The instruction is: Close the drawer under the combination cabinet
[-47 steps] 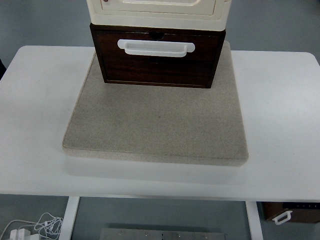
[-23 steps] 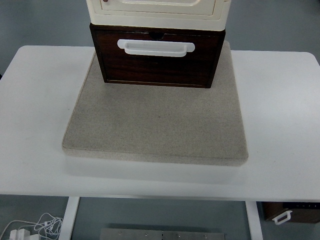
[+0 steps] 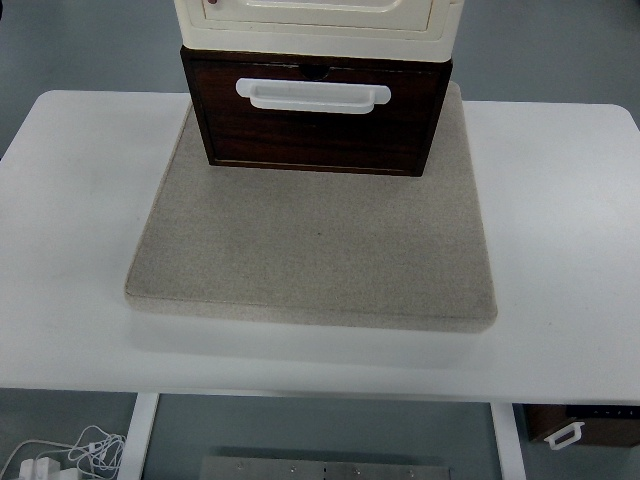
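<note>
A cream combination cabinet (image 3: pixel 318 18) stands at the back of a grey mat (image 3: pixel 312 250), its top cut off by the picture's upper edge. Under it sits a dark brown wooden drawer (image 3: pixel 315 125) with a white handle (image 3: pixel 312 95) across its front. The drawer's front does not stand forward of the cream cabinet above it. Neither of my hands shows in the head view.
The mat lies on a white table (image 3: pixel 70 200), with bare table surface to its left, right and front. Below the table's near edge are white cables (image 3: pixel 70 452) on the floor at left and a dark box with a white handle (image 3: pixel 585 425) at right.
</note>
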{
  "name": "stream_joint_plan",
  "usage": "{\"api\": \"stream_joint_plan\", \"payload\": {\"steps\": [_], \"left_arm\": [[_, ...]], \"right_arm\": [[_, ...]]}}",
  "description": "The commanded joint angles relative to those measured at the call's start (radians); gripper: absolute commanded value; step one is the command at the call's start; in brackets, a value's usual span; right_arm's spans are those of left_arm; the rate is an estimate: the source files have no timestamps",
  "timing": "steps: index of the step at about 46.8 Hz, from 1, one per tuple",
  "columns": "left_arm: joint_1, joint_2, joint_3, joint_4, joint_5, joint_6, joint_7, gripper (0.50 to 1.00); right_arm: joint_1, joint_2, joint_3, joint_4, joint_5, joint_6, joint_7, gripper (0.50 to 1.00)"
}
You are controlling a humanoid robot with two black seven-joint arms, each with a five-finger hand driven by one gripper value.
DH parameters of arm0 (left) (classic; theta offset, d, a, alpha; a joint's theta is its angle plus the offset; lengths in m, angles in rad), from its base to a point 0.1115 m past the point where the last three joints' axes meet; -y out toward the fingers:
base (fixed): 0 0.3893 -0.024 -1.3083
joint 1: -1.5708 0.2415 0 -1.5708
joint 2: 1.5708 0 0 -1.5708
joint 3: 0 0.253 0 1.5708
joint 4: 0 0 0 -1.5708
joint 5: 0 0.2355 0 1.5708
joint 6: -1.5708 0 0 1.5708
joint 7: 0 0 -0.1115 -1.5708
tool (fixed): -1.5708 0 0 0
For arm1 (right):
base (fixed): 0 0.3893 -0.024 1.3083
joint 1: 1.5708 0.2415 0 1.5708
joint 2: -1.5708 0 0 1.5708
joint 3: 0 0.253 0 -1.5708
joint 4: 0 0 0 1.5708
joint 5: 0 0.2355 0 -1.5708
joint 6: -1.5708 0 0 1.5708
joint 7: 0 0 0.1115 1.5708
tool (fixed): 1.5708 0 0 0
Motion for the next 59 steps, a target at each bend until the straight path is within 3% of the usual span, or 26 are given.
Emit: {"api": "stream_joint_plan", "payload": {"steps": [1, 8, 15, 25, 34, 59], "left_arm": [[0.038, -0.015, -0.003, 0.002, -0.054, -0.006, 0.008, 0.996], [0.098, -0.023, 0.000, 0.000, -0.160, -0.014, 0.051, 0.996], [0.151, -0.053, -0.002, 0.002, -0.166, -0.026, 0.054, 0.996], [0.199, -0.106, -0.002, 0.002, -0.174, -0.116, 0.048, 0.996], [0.199, -0.133, -0.002, 0.002, -0.231, -0.159, 0.040, 0.996], [0.216, -0.170, -0.003, 0.011, -0.303, -0.162, 0.028, 0.996]], "right_arm": [[-0.002, 0.000, -0.002, 0.001, 0.001, 0.000, 0.000, 0.952], [-0.002, 0.000, -0.002, -0.001, 0.001, 0.000, 0.000, 0.952], [-0.002, 0.000, -0.002, 0.001, 0.001, 0.003, 0.000, 0.952], [-0.002, 0.000, -0.001, 0.002, 0.001, 0.003, 0.000, 0.952], [-0.002, 0.000, 0.001, 0.002, 0.001, 0.003, 0.000, 0.952], [-0.002, 0.000, 0.007, 0.002, 0.002, 0.003, 0.000, 0.952]]}}
